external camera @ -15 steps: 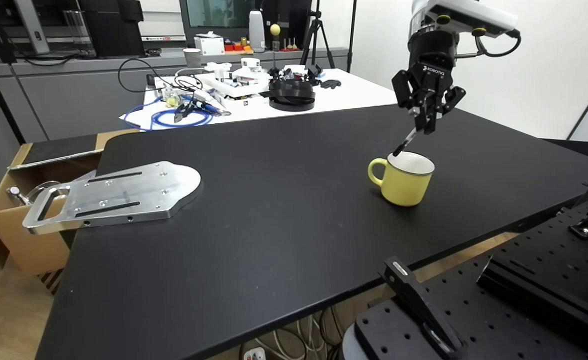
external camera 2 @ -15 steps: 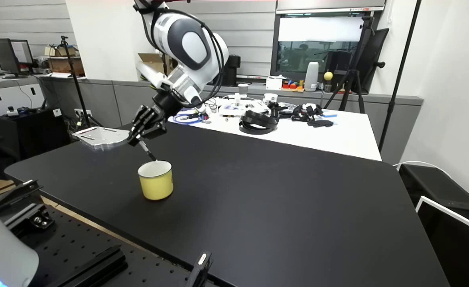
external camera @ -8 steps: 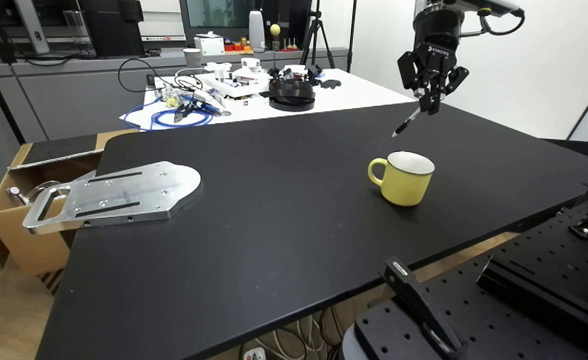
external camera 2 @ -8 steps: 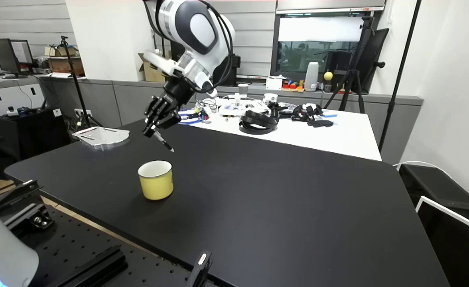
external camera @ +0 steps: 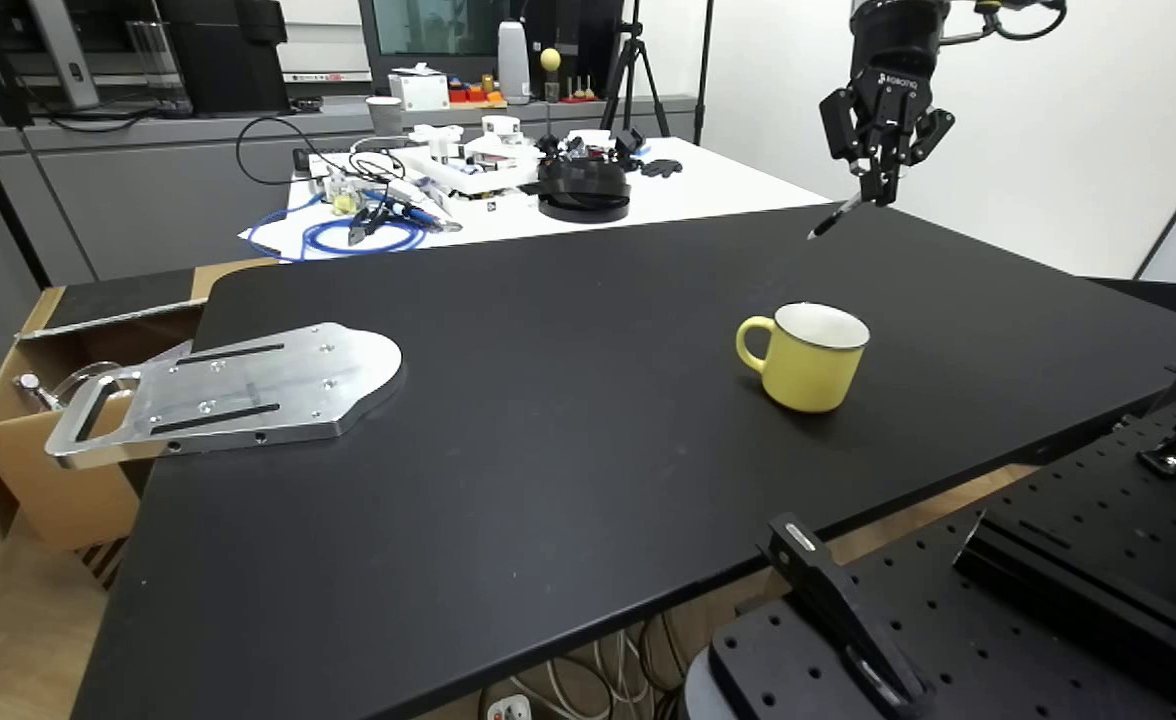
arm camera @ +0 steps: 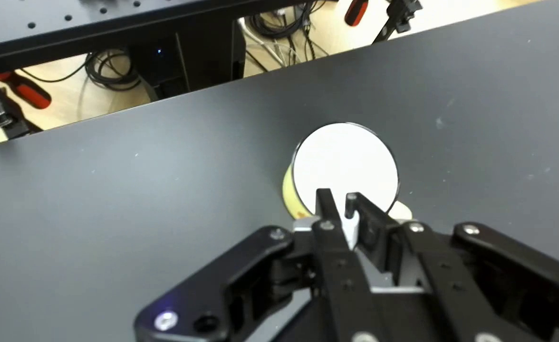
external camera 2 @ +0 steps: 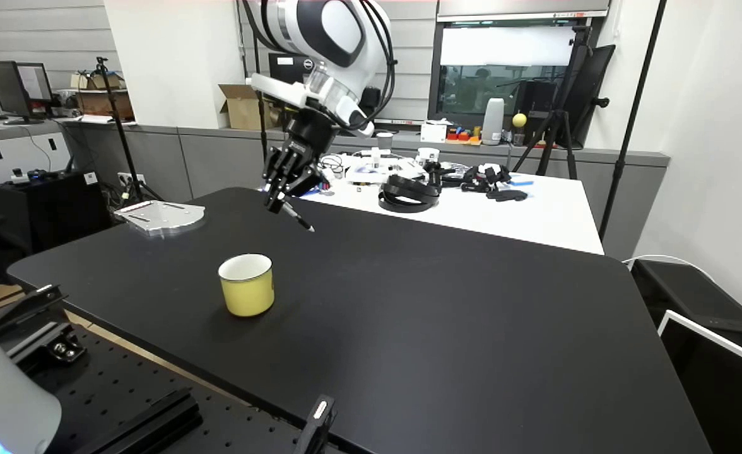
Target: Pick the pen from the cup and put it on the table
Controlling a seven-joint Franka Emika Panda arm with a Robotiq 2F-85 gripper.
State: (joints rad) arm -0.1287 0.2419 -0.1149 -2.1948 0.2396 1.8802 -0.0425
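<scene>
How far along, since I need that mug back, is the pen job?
Looks done: the pen is out of the yellow mug, clear of it in both exterior views. In hand: the gripper holds the pen, which juts out tilted above the black table. Left to do: lowering it onto that table and releasing it, since it hangs in the air.

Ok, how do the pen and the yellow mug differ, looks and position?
The pen is slim and straight, while the yellow mug is squat and round with a loop handle.
The pen is pale with a dark section near its tip; the mug is yellow outside, white inside.
The pen slants in the gripper, above the black tabletop; the mug stands upright on it.
Both carry a dark accent; on the mug, it's the rim.
</scene>
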